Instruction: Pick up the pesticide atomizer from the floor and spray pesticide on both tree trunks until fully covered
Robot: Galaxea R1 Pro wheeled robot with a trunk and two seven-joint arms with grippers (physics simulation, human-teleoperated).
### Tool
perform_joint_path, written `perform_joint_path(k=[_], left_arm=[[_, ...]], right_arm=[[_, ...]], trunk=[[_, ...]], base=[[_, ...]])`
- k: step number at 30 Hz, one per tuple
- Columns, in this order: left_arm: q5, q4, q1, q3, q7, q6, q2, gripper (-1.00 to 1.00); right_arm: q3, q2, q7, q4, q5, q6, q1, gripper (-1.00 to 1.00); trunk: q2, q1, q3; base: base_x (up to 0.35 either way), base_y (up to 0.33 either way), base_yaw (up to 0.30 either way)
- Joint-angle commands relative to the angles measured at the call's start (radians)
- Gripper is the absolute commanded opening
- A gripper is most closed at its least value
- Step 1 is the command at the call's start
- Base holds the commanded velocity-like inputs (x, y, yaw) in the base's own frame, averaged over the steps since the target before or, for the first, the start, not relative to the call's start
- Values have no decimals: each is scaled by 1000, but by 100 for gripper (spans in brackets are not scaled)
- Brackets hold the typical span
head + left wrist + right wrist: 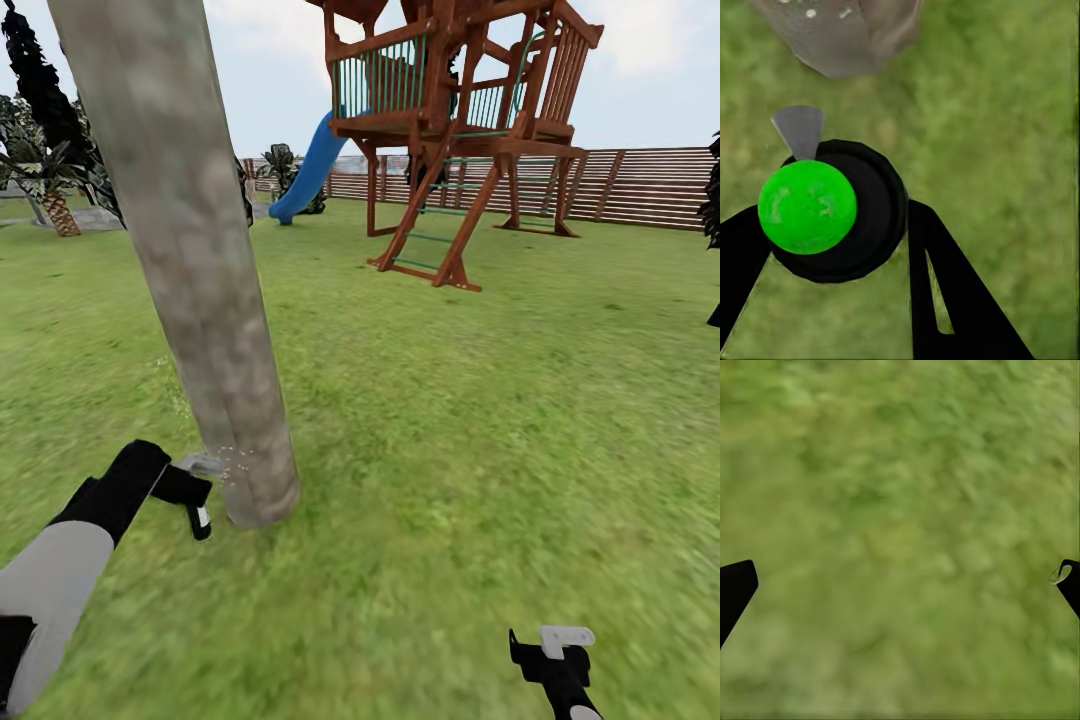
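Right end effector (560, 650), black with a pale grey-white fingertip, sits at lower right of the head frame; in its wrist view the two black fingers (735, 589) stand wide apart at opposite edges, only blurry green grass floor (900, 510) between them. Nothing held.

Left end effector (190, 495), on a black and grey arm at lower left of the head frame, is clamped on the small pesticide atomizer (832, 210): in the left wrist view a black round body with a bright green ball on it and a grey wedge-shaped nozzle, black fingers (945, 285) on either side of it. In the head frame only a pale grey bit shows at the fingers, just beside the trunk base.

Thick mottled beige-grey tree trunk (195, 250) runs from top left down to lower-left centre of the head frame, leaning in the picture. Small white specks sit on the bark low down, next to the atomizer.

Farther back, upper centre: red-brown wooden play tower (460, 120) with blue slide (310, 170). Brown horizontal-slat fence (640, 185) behind, upper right. Spiky palm-like plants (45, 175) at upper left.
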Motion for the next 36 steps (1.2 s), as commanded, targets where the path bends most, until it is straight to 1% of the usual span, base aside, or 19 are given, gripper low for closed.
perform_joint_path(k=[1, 3, 6, 7, 10, 12, 14, 15, 16, 17, 19, 20, 21, 22, 23, 25, 31, 34, 36], left_arm=[[-9, 0, -16, -1, -5, -1, -4, -100], [-12, 2, -31, -4, -8, 0, 7, -100], [-12, 13, -58, -5, -9, 0, 51, -100], [-11, 8, -57, -7, -9, 0, 54, -100], [-9, 2, -66, -6, -9, 18, 41, -100], [-8, 0, -73, -7, -10, 45, 14, -100], [-8, -1, -96, -7, -10, 60, 3, -100], [-8, -1, -127, -23, -11, 94, -10, -100], [-7, 0, -157, -73, -11, 111, -17, -100], [-5, 1, -171, -96, -14, 117, -17, -100], [-6, 3, -178, -109, -38, 120, -8, -100], [-8, 4, -180, -111, -57, 119, 4, -100], [-9, 4, -180, -112, -72, 119, 33, -100], [-9, 5, -180, -113, -77, 119, 47, -100], [-9, 4, -179, -113, -79, 119, 50, -100], [-8, 3, -178, -114, -81, 120, 51, -100], [-6, -1, -184, -117, -89, 121, 10, -100], [-5, 1, -241, -117, -89, 122, 1, -100], [-4, 10, -292, -117, -89, 122, 9, -100]], right_arm=[[0, 0, 0, 0, 0, 0, 0, 100], [0, 0, 0, 0, 0, 0, 0, 100], [0, 0, 0, 0, 0, 0, 0, 100], [0, 0, 0, 0, 0, 0, 0, 100], [0, 0, 0, 0, 0, 0, 0, 100], [0, 0, 0, 0, 0, 0, 0, 100], [0, 0, 0, 0, 0, 0, 0, 100], [0, 0, 0, 0, 0, 0, 0, 100], [0, 0, 0, 0, 0, 0, 0, 100], [0, 0, 0, 0, 0, 0, 0, 100], [0, 0, 0, 0, 0, 0, 0, 100], [0, 0, 0, 0, 0, 0, 0, 100], [0, 0, 0, 0, 0, 0, 0, 100], [0, 0, 0, 0, 0, 0, 0, 100], [0, 0, 0, 0, 0, 0, 0, 100], [0, 0, 0, 0, 0, 0, 0, 100], [0, 0, 0, 0, 0, 0, 0, 100], [0, 0, 0, 1, 0, 0, 0, 100], [0, 0, 0, 0, 0, 0, 0, 100]], trunk=[[0, 0, 0], [0, 0, 0], [0, 0, 0], [0, 0, 0], [0, 0, 0], [0, 0, 0], [0, 0, 0], [0, 0, 0], [0, 0, 0], [0, 0, 0], [0, 0, 0], [0, 0, 0], [0, 0, 0], [0, 0, 0], [0, 0, 0], [0, 0, 0], [0, 0, 0], [0, 0, 0], [0, 0, 0]], base=[[0, 0, 0], [0, 0, 0], [0, 0, 0], [0, 0, 0], [-196, 0, 0], [-92, 0, 0], [-18, 0, 0], [-4, 0, 0], [-1, 0, 0], [0, 0, 0], [0, 0, 0], [0, 0, 0], [0, 0, 0], [0, 0, 0], [0, 0, 0], [-18, 0, 0], [-227, 0, 0], [-12, 0, 0], [-1, 0, 0]])
